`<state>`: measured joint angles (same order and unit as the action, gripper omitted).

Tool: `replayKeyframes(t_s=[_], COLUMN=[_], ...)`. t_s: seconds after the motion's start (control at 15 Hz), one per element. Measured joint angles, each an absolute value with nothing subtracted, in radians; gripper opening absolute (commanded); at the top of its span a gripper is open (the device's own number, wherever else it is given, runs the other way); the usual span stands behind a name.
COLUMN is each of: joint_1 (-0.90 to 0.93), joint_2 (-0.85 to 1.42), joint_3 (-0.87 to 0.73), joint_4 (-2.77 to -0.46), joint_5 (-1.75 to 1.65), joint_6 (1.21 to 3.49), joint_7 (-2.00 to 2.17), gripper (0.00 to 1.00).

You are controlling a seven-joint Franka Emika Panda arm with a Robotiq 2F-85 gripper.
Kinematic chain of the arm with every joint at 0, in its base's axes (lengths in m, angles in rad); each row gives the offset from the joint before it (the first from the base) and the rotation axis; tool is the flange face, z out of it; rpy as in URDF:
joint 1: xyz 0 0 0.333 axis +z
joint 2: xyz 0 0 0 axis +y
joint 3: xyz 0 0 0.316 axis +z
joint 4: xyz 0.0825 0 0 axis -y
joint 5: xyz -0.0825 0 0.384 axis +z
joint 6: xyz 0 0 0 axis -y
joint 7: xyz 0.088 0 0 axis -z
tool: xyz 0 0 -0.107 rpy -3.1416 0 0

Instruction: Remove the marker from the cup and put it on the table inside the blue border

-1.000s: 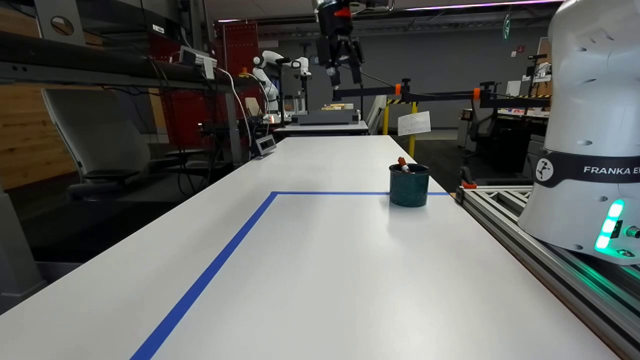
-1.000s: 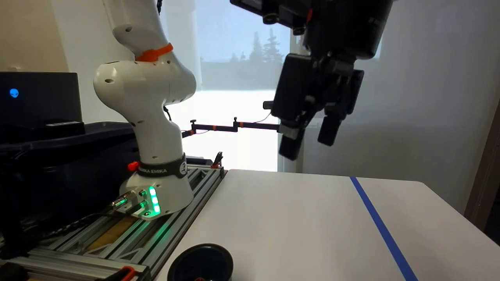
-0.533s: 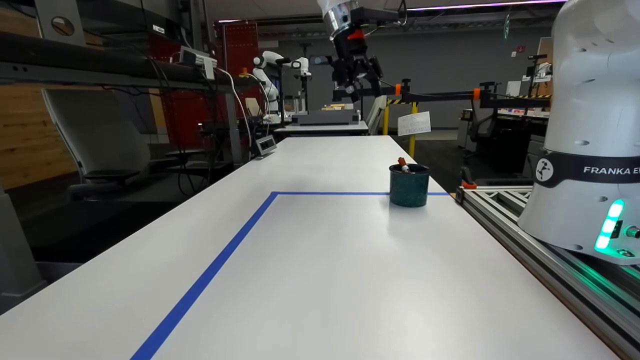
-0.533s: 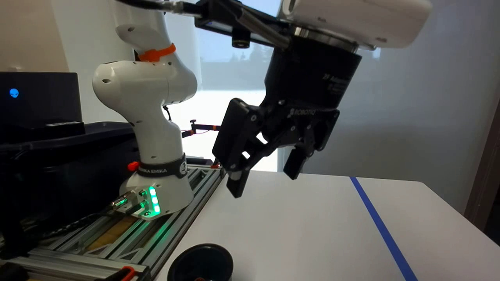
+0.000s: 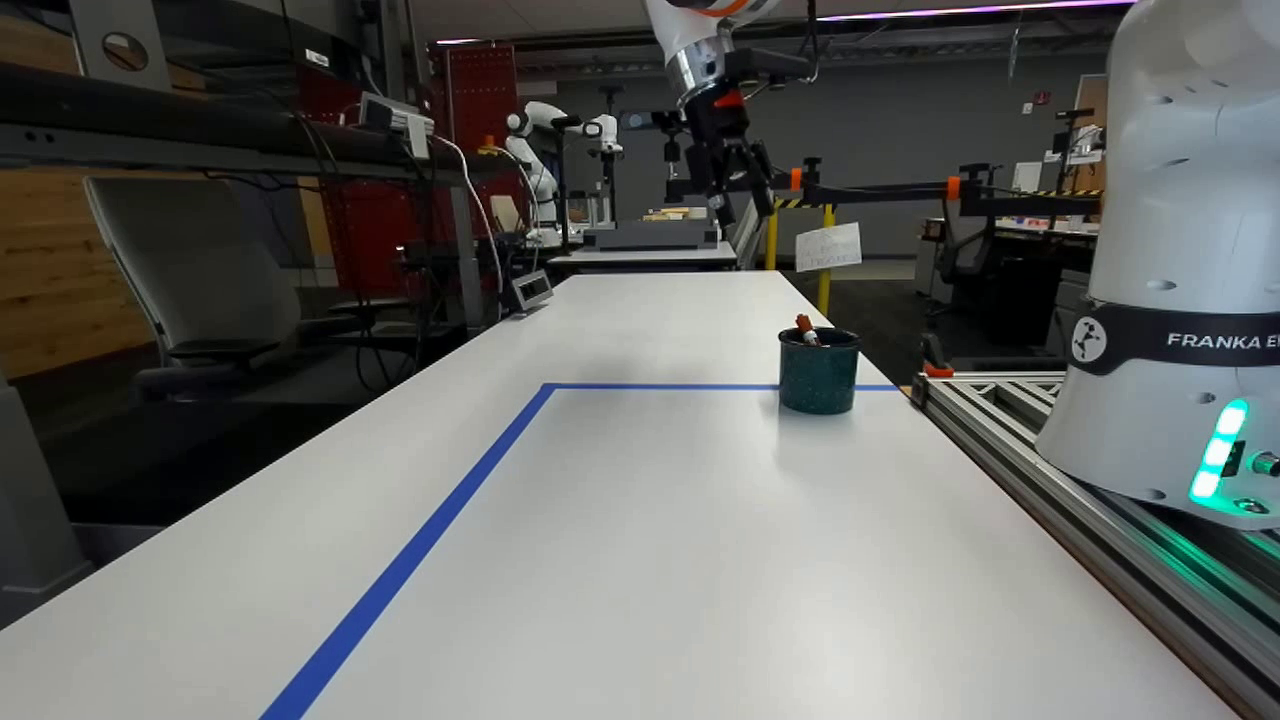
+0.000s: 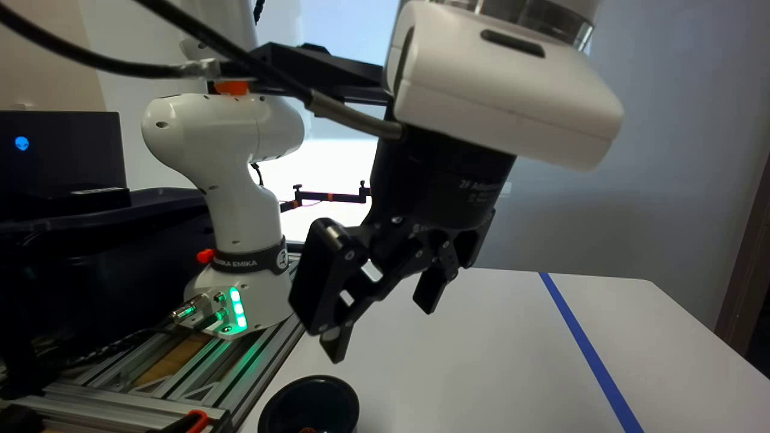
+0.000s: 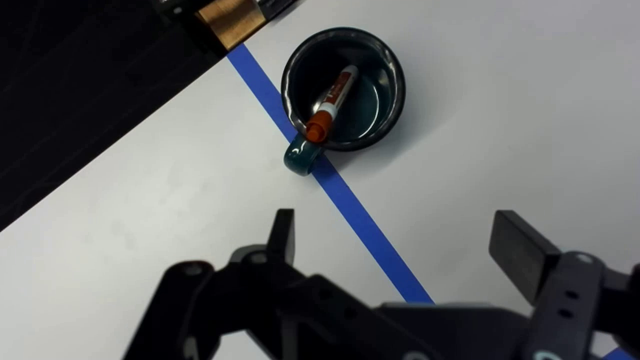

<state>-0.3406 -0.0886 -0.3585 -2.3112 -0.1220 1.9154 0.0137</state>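
Plainly, the marker (image 7: 334,101) sits in the cup (image 5: 818,382), tilted: its pale end lies down inside, and its orange-red cap (image 7: 320,124) leans at the rim on the handle (image 7: 300,157) side. The cup stands upright on the table (image 5: 680,560), close by the blue border (image 7: 374,235), which runs under the handle in the wrist view; whether the cup's base touches it, I cannot tell. The gripper (image 6: 382,329) hangs tilted above the table, near the cup, its jaws wide apart, with table and border showing through the gap.

On the arm (image 5: 1165,430), a black band (image 5: 1145,343) reads "FRANKA E" before the edge cuts it; in an exterior view it shows "EMIKA" (image 6: 249,262). The gripper's body bears "2F" and further blurred letters. A blue alien head (image 6: 21,143) glows on a laptop (image 6: 66,150). The writing on a paper sign (image 5: 828,247) is too faint to read, as is the print on the marker's label (image 7: 339,89).

In an exterior view the bottom edge crops the cup (image 6: 310,403), and just a speck of the marker shows. The top edge cuts the arm in both exterior views. In the wrist view the gripper hides a stretch of border.
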Motion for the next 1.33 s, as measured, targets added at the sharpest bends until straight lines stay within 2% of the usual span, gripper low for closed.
replayKeyframes(t_s=[0.53, 1.33], joint_1=[-0.353, -0.384], joint_2=[-0.053, 0.009], joint_3=[-0.369, -0.396], joint_4=[-2.334, -2.445], joint_5=[-0.143, -0.148], joint_6=[1.931, 2.086], joint_7=[0.010, 0.009], gripper=[1.00, 1.00])
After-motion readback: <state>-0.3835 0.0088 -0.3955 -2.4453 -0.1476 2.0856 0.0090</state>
